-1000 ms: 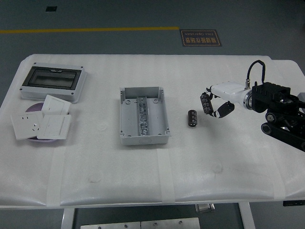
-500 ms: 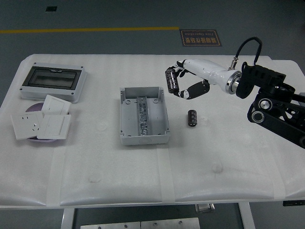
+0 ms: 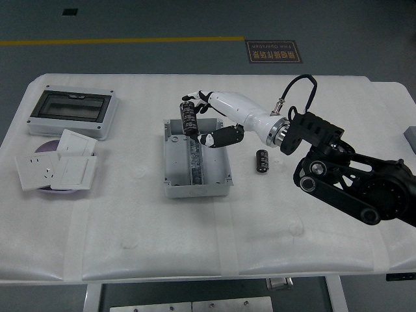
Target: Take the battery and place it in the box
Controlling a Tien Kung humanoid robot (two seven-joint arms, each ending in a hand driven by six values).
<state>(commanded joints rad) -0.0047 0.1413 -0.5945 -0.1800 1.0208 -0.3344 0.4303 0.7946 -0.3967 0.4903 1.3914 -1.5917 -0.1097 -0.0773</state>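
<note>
Battery (image 3: 189,118) number one, a black cylinder, is gripped upright in my right hand (image 3: 207,117), between the white fingers (image 3: 203,97) above and the dark thumb below, and I see it held over the far part of the open grey box (image 3: 196,158), near its back wall. It does not touch the box floor as far as I can judge; the lower end of the cylinder overlaps the metal rail that runs along the middle of the box. My right arm comes in from the right side and reaches across the white table (image 3: 208,227) toward the left. A second battery (image 3: 262,161) stands upright on the table just right of the box, below the white forearm, and nothing touches it. My left hand I do not see at all. On the far left of the table lies a grey enclosure with a dark transparent lid (image 3: 71,112). In front of it there is a small pile of white wall switch and socket plates (image 3: 57,168), which rest partly on a purple dish. On the floor behind the table I see a yellow line (image 3: 123,41) and a dark sign with print that I cannot read.
</note>
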